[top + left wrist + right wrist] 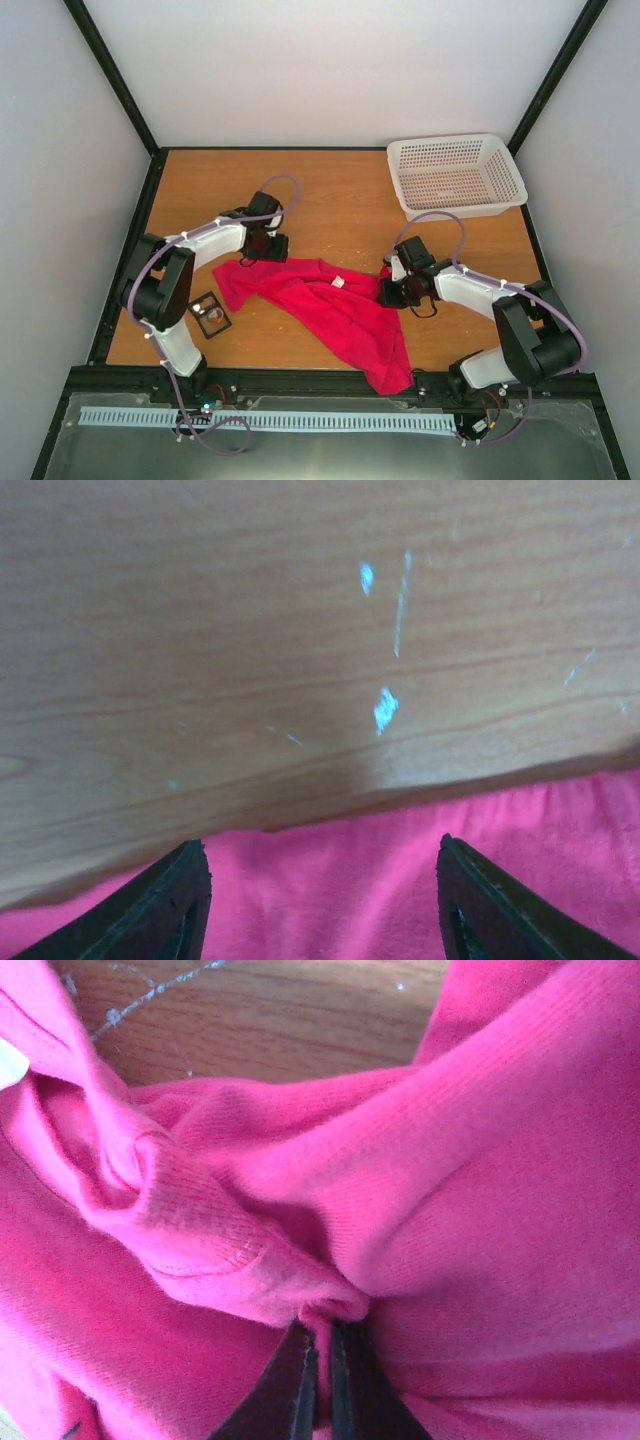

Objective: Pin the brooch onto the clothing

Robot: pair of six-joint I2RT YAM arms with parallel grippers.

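Plain white walls [330, 70] close in a wooden table [340, 200], seen from above. A white basket [455, 175] stands at the far right corner. The shirt [320, 300] lies crumpled across the middle, its label [338, 282] showing, and one end hangs over the near edge. Just left of the shirt lies a black case [210, 315] with the brooch [213, 314] inside it, a small round object, partly orange. The left gripper [262, 250] is down at the shirt's far left edge. The right gripper [388, 290] is at the shirt's right edge.

From the left wrist, scuffed table [250, 630] fills most of the view and the shirt's edge [330, 900] runs along the bottom. The left gripper [320, 845] has its fingers [170, 910] spread wide. Cloth lies between them, but they do not pinch it.

From the right wrist, folds of the shirt [480, 1160] fill nearly everything. A strip of table [270, 1010] shows at the top, and a sliver of the label [8, 1060] shows at the left edge. The right gripper [322, 1345] has its fingers [285, 1380] pressed together, with a bunched ridge of the shirt pinched between them.
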